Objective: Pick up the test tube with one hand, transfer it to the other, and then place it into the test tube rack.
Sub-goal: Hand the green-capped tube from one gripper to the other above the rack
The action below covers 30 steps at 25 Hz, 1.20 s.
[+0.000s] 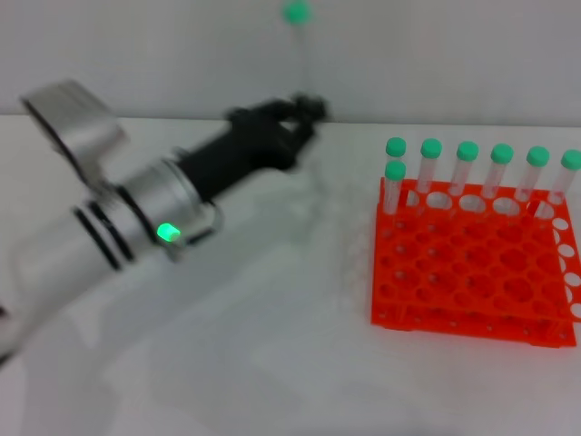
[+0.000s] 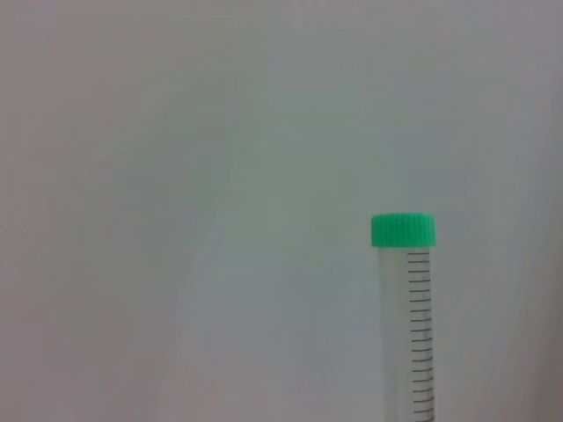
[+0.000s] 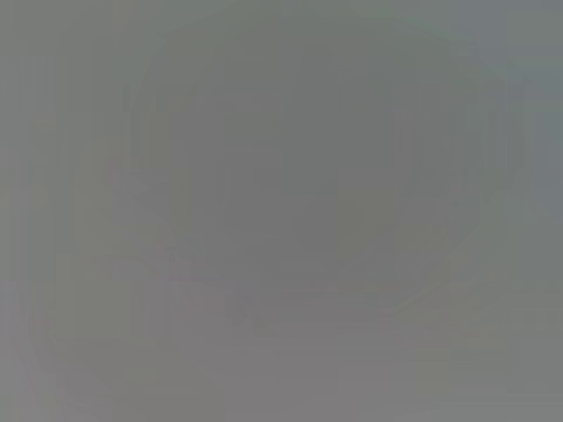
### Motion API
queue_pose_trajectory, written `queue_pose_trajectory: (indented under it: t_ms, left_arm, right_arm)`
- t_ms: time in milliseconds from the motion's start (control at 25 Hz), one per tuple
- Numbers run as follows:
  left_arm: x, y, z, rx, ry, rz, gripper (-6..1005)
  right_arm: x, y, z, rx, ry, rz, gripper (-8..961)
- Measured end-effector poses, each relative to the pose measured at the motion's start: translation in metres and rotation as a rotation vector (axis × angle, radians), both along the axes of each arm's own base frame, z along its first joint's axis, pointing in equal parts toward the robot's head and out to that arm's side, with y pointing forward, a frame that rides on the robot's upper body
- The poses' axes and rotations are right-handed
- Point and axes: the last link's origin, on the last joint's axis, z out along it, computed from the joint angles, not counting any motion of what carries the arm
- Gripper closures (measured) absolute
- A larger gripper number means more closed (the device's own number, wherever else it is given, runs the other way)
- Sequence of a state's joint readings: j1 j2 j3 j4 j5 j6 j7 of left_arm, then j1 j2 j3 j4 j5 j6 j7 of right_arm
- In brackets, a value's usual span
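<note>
My left gripper [image 1: 305, 105], black on a white-and-silver arm with a green light, reaches in from the left and is raised above the white table. It is shut on the lower end of a test tube [image 1: 296, 14], which stands upright above it with its green cap on top. The left wrist view shows the same tube [image 2: 403, 264], clear with a printed scale and green cap, against a plain wall. The orange-red rack [image 1: 472, 272] stands on the table to the right, well apart from the gripper. My right gripper is out of view, and its wrist view shows only plain grey.
Several green-capped tubes [image 1: 467, 153] stand in the rack's back row, and one more [image 1: 395, 173] stands just in front at the left corner. The white table [image 1: 272, 345] stretches between arm and rack. A grey wall lies behind.
</note>
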<state>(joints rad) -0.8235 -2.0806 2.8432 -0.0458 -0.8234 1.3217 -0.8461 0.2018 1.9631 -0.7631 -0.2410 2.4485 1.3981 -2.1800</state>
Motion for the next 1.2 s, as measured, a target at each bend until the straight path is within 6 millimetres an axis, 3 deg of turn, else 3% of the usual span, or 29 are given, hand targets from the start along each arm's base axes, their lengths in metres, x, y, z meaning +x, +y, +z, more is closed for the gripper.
queue_pose_trajectory:
  t_ms: [200, 360, 520, 840, 1200]
  left_arm:
    - [0.033, -0.027, -0.046, -0.05, 0.079, -0.172, 812]
    - [0.048, -0.037, -0.071, -0.083, 0.164, -0.244, 812]
    - [0.063, -0.042, -0.087, -0.114, 0.231, -0.315, 812]
    - [0.075, -0.044, -0.093, -0.107, 0.251, -0.368, 812]
    - [0.078, -0.043, -0.093, -0.103, 0.249, -0.372, 813]
  right_arm:
    - [-0.044, 0.004, 0.007, -0.212, -0.114, 0.343, 133]
    - [-0.079, 0.013, -0.007, -0.388, -0.203, 0.561, 135]
    - [-0.103, 0.027, -0.027, -0.465, -0.259, 0.643, 137]
    - [-0.13, 0.056, -0.05, -0.556, -0.303, 0.69, 141]
    - [-0.149, 0.066, -0.058, -0.582, -0.31, 0.751, 145]
